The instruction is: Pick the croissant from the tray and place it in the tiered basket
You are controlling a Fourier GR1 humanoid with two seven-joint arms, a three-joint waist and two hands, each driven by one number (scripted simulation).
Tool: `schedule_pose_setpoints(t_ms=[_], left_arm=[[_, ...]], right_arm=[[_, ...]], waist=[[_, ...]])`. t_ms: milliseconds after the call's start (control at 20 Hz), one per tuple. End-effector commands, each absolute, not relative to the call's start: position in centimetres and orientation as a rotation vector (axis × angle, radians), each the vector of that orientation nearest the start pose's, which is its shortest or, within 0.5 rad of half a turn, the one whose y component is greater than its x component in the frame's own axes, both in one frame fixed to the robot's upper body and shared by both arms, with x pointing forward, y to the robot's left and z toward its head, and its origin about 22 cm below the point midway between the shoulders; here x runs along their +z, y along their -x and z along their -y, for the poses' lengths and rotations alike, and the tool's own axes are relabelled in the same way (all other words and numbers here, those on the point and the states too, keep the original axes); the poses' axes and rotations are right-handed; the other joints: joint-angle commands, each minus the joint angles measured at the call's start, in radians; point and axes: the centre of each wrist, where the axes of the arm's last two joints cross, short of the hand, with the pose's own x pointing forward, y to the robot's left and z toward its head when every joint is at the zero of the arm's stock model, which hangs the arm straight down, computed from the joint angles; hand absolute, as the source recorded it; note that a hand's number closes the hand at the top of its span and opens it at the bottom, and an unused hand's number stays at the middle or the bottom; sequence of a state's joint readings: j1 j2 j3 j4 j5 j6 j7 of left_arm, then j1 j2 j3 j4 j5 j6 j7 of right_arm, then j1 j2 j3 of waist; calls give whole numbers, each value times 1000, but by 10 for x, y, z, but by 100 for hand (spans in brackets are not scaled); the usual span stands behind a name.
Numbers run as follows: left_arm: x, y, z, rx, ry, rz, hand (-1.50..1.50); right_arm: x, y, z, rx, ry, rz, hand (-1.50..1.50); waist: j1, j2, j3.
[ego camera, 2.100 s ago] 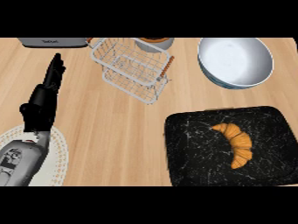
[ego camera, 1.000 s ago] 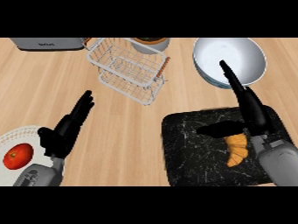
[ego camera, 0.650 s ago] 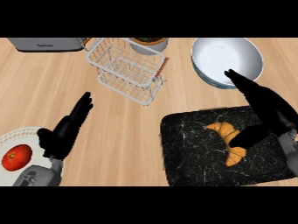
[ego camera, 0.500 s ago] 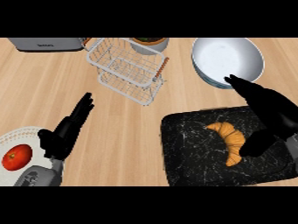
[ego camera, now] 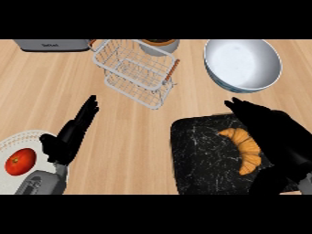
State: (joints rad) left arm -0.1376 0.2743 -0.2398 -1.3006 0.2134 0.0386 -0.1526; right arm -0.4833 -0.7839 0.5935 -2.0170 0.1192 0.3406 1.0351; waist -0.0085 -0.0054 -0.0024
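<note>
From the head view I look down on the counter point(ego camera: 138, 137). There is only this one view.

My right hand point(ego camera: 280, 137) is over the dark tray point(ego camera: 199, 155), on its right side. The fingers are straight and spread out, and the thumb sits low by the tray's front edge. So the hand is wide and holds nothing. I put it there because the croissant point(ego camera: 243, 148) lies on the tray just beside it. The hand is just right of the croissant. I cannot tell if it touches it or is above it. I think the fingers and thumb are set apart like this so they can close on the croissant from two sides.

My left hand point(ego camera: 74, 132) is at the lower left, fingers straight and pointing up. It rests there and has no job right now. Next to it is a white plate point(ego camera: 3, 178) with a tomato point(ego camera: 21, 161) on it.

The wire basket point(ego camera: 134, 73) stands at the top, well apart from the tray. That is where the croissant must go. It looks tipped from up here, with two levels.

A big white bowl point(ego camera: 243, 64) sits near the tray, up and to the right. I should mind it when I lift the croissant and carry it over. A grey toaster point(ego camera: 50, 44) is at the far top left.
</note>
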Motion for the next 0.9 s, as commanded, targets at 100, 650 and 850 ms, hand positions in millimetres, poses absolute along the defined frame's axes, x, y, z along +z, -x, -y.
schedule_pose_setpoints(t_ms=[100, 650, 850], left_arm=[[-23, -274, -249, -226, 78, 1543, 0], [-17, -271, -243, -229, 84, 1523, 0], [-15, -270, -249, -234, 57, 1542, 0]], right_arm=[[172, -226, 167, 1192, 884, 940, -150], [111, -236, 179, 1225, 887, 740, -150], [97, -244, 192, 1210, 899, 766, -150]], waist=[[8, 4, 1], [11, 5, 2], [9, 5, 2]])
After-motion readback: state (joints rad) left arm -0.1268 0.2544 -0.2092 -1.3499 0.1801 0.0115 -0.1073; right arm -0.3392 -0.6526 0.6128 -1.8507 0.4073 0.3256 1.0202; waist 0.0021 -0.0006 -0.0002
